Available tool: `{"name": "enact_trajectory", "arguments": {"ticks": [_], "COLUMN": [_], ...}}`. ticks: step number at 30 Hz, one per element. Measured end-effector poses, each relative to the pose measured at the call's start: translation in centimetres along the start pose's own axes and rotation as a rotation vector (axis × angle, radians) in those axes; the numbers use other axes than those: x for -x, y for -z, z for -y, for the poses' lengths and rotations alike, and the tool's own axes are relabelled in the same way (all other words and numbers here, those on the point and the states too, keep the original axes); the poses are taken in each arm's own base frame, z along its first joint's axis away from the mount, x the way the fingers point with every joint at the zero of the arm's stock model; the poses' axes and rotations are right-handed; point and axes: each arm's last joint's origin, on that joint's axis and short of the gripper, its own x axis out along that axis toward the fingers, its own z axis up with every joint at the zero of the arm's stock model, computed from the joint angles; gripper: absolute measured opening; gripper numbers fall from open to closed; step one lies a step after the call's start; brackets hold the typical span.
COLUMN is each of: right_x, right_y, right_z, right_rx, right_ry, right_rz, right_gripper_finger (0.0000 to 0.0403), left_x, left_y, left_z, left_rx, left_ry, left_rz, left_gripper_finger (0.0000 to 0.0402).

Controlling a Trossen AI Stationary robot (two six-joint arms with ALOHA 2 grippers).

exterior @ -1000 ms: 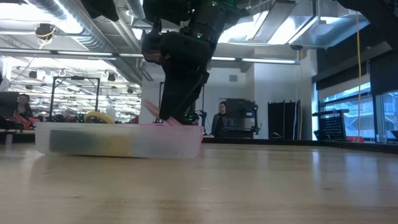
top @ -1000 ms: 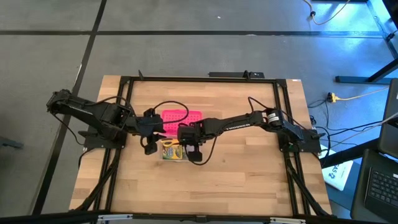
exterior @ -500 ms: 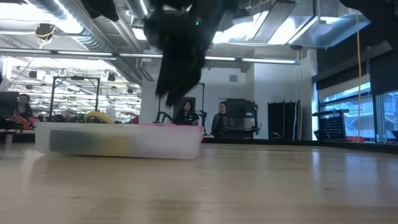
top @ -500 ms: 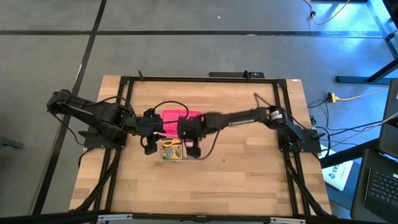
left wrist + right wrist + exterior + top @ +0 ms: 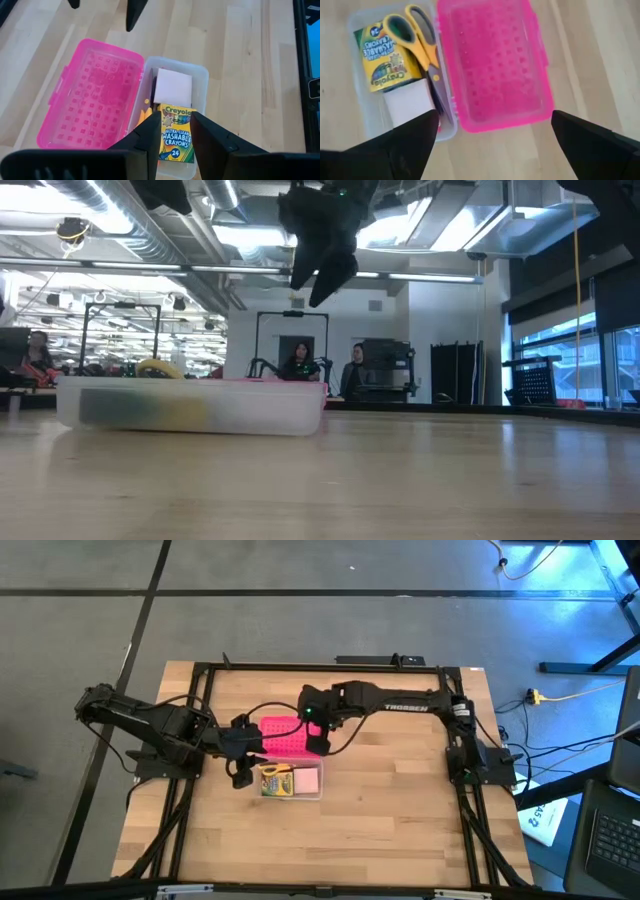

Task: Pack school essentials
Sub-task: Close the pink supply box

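Crayon box (image 5: 387, 57), scissors (image 5: 417, 37) and pad (image 5: 410, 105) lay in the clear tray (image 5: 315, 790). The right tool (image 5: 317, 743) hung released above the pink lid (image 5: 285, 737); closing it called for a gentle push. The left tool (image 5: 240, 768) sat part-closed, empty, beside the tray.

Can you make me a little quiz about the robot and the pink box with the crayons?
1. True or false: the yellow-green crayon box lies in the clear half of the pencil case.
2. Which thing lies right beside the crayon box in the clear half? A) the yellow-handled scissors B) a red apple C) a blue cup
3. Fill in: the right gripper, fingers wide apart, hangs above the bright ____ dotted lid.

Key:
1. True.
2. A. A pale square pad lies there too.
3. Pink. The left gripper hangs beside the crayon box.
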Motion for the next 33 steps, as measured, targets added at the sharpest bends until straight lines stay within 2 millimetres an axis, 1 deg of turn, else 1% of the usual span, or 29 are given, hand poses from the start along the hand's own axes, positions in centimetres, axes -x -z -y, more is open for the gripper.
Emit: {"name": "enact_trajectory", "arguments": {"ticks": [3, 6, 9, 12, 24, 26, 27, 31, 33], "right_x": [-0.32, -0.89, -0.74, -0.77, -0.76, -0.76, -0.76, -0.76, -0.77], "right_y": [0.27, 0.81, 0.83, 0.85, 0.77, 0.77, 0.76, 0.79, 0.78], "right_z": [-0.14, -0.07, 0.01, 0.01, -0.05, -0.05, -0.02, 0.31, 0.4], "right_rx": [0.028, 0.051, 0.078, 0.093, 0.176, 0.193, 0.193, 0.193, 0.214], "right_ry": [0.002, 0.023, 0.029, 0.029, 0.01, 0.01, 0.01, 0.013, 0.013], "right_rz": [-0.006, -0.05, -0.052, -0.055, -0.047, -0.047, -0.047, -0.055, -0.056], "right_gripper_finger": [0.0386, 0.0386, 0.0386, 0.0386, 0.0386, 0.0386, 0.0386, 0.0386, 0.0386], "left_x": [0.0, 0.01, 0.11, 0.08, 0.05, 0.04, 0.04, 0.06, -0.07], "left_y": [0.0, 0.05, 0.45, 0.36, 0.12, -0.04, -0.12, 0.29, 0.84], "left_z": [0.0, 0.05, -0.39, -0.58, -0.49, -0.41, -0.38, -0.55, -0.55], "left_rx": [0.0, -0.025, -0.152, -0.217, -0.208, -0.155, -0.097, 0.269, 0.407], "left_ry": [0.0, 0.022, -0.061, -0.131, -0.133, -0.126, -0.121, -0.134, -0.153], "left_rz": [0.0, -0.012, -0.033, -0.013, 0.013, 0.034, 0.045, 0.029, -0.02], "left_gripper_finger": [0.0098, 0.0098, 0.0098, 0.0098, 0.0098, 0.0098, 0.0098, 0.0098, 0.0098]}}
